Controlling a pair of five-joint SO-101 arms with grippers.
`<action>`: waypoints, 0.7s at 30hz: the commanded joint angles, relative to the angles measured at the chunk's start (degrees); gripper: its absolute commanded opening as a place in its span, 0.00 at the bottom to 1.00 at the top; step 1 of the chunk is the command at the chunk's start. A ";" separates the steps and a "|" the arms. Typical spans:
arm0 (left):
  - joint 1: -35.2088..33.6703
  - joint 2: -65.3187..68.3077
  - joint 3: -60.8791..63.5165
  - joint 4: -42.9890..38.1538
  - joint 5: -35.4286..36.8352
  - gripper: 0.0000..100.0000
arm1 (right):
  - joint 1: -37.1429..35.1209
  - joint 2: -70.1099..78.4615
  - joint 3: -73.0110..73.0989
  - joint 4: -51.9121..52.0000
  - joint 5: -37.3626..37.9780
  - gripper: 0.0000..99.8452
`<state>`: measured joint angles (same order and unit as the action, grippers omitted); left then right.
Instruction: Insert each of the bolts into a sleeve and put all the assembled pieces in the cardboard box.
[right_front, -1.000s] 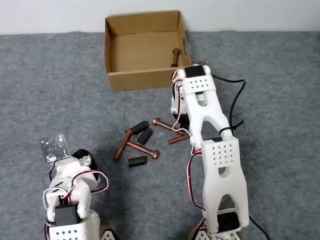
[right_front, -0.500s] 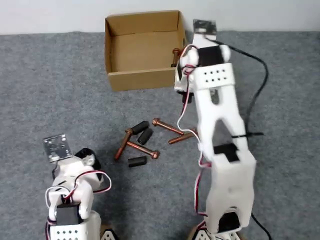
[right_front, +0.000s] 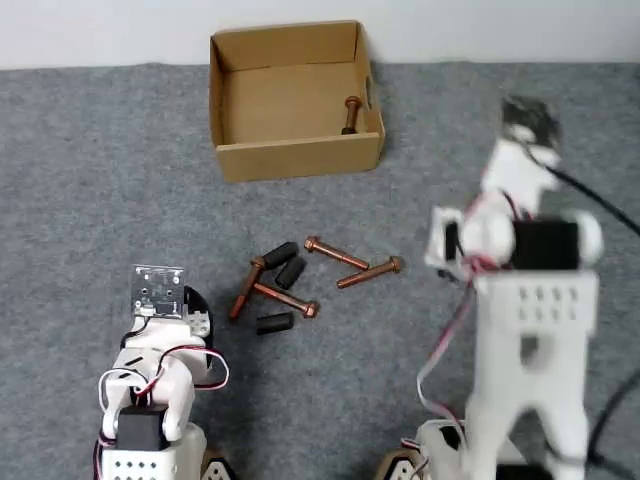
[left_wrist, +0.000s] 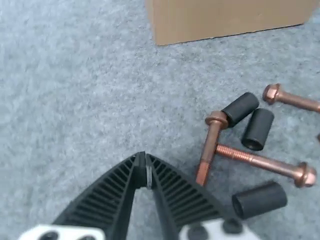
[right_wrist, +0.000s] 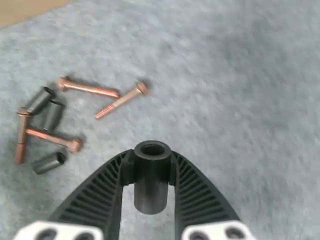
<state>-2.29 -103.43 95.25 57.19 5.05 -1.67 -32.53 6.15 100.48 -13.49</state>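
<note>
Currently: sleeve (right_wrist: 151, 180) is clamped betw. the right fingers (right_wrist: 95, 195), right at their tips, one open end showing and unblocked. Judgement: it is gripped on the barrel so a shank can enter the bore from the free end. The right arm is raised well off the table (right_front: 100, 200), so nothing touches the sleeve but the fingers.

Ahead of and below those fingertips is the loose pile: 4 bolts (right_wrist: 89, 88) and 3 loose sleeves (right_front: 274, 323). W/ the held one that makes 4 + 4, so the counts pair up.

Left fingers (left_wrist: 112, 192) are closed tip to tip w/ nothing betw. them, low over the table. The nearest bolt (left_wrist: 207, 150) lies just beyond the tips and off to one side, w/ a sleeve at its head, touching or nearly so. Judgement: these fingers must open before they can take a bolt for the held sleeve.

Cardboard box (right_front: 290, 160) sits well beyond the pile from the left fingertips. One boxed bolt (right_front: 351, 112) stands by its wall; the lower part is dark, prob. sleeved, can't confirm. Judgement: approx. one piece done, four to go.
</note>
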 joint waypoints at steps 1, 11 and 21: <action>2.81 0.00 -5.49 -1.14 -1.05 0.00 | 3.47 -10.59 7.47 1.89 0.44 0.01; 7.74 9.32 -15.60 -0.97 -1.05 0.00 | 9.63 -32.40 24.88 1.89 0.79 0.01; 19.60 46.86 -41.19 5.19 -0.79 0.00 | 11.21 -49.98 35.16 -3.65 0.53 0.01</action>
<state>13.01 -65.80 61.93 62.02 4.35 8.79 -79.47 39.91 98.73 -13.23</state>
